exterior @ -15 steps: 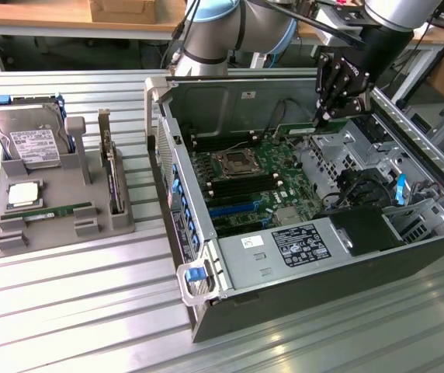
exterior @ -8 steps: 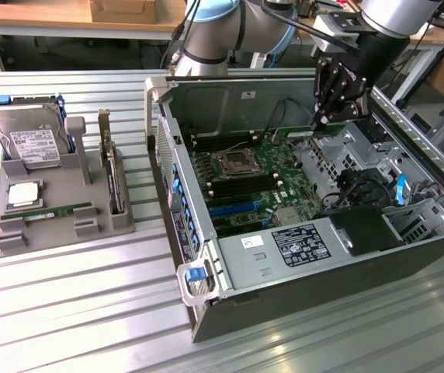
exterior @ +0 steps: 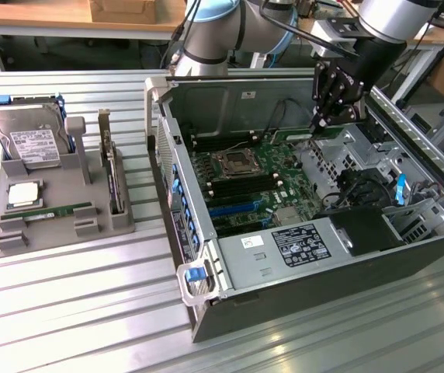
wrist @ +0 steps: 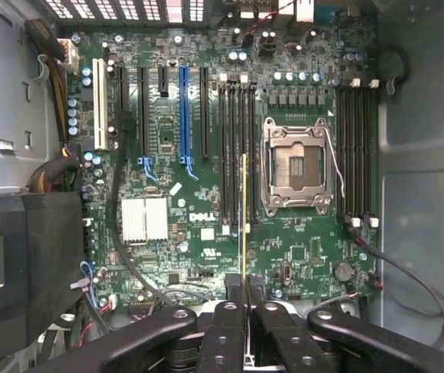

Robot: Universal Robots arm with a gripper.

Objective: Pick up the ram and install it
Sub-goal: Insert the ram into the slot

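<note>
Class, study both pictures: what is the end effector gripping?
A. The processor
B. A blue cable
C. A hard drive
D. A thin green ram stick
D: the end effector is shut on the ram stick, holding it edge-on above the motherboard.

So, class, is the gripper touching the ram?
Touching. The wrist view shows the gripper clamped on one end of the ram, seen edge-on.
</note>
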